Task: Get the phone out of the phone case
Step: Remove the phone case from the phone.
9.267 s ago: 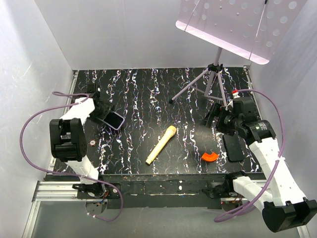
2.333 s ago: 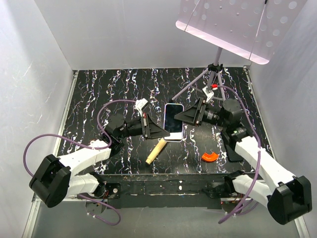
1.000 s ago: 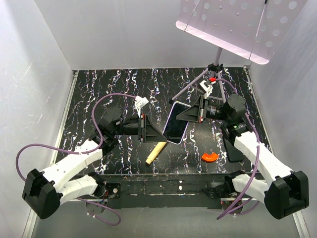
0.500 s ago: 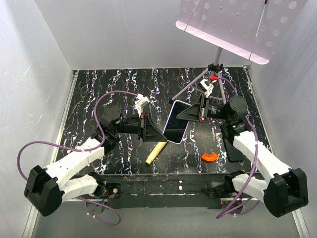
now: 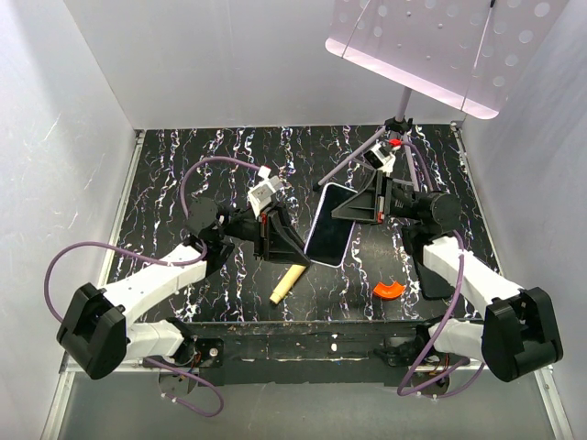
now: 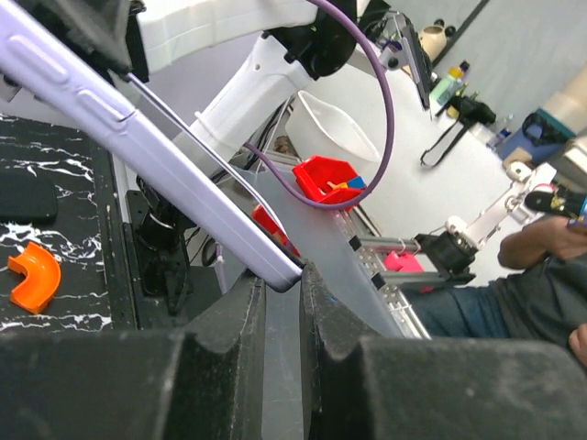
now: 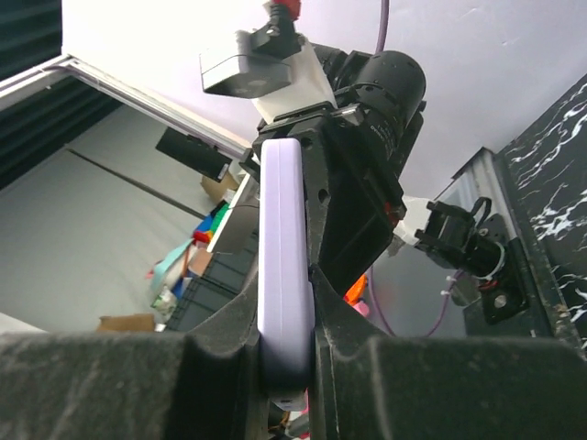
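The phone (image 5: 330,227), glossy black screen up, sits in the lavender phone case (image 5: 313,223) and hangs tilted above the mat between both arms. My right gripper (image 5: 353,209) is shut on its upper right edge. The right wrist view shows the case (image 7: 282,275) clamped edge-on between the jaws of that gripper (image 7: 282,289). My left gripper (image 5: 299,249) is at the lower left corner. In the left wrist view the case (image 6: 165,156) runs down to that gripper (image 6: 282,280), whose nearly closed jaws pinch its corner.
A tan cylinder (image 5: 292,277) lies under the phone. An orange curved piece (image 5: 387,290) and a dull black flat rectangle (image 5: 431,275) lie at the right. A tripod (image 5: 390,147) carrying a perforated panel (image 5: 431,46) stands at the back right. White walls enclose the mat.
My left gripper has closed on the case's lower corner. The phone has shifted slightly to the right, and the right gripper has turned a long way round.
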